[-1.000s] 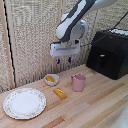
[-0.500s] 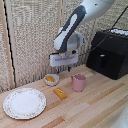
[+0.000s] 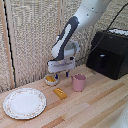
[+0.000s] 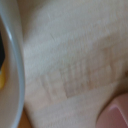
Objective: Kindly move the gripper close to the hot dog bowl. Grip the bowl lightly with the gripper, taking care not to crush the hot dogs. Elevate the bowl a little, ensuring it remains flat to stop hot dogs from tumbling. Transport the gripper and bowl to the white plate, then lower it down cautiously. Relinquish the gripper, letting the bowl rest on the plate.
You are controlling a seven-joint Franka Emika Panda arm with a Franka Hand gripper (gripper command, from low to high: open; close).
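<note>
Above the hot dog bowl [image 3: 51, 79], the gripper [image 3: 59, 75] is hovering after descending and shifting toward it over the last second; approach is nearing completion, grasp not yet made; the fingers are open; nothing is visibly held; the white plate [image 3: 24, 103] is lying well apart; the wrist view is blurring, showing the bowl's rim [image 4: 15, 65] and part of the pink cup.

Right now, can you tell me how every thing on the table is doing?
gripper: just above the bowl, holding nothing seen
hot dog bowl: upright on the table, not lifted
hot dogs: inside the bowl
white plate: flat, nothing on it
pink cup: upright
yellow-orange block: lying flat
</note>
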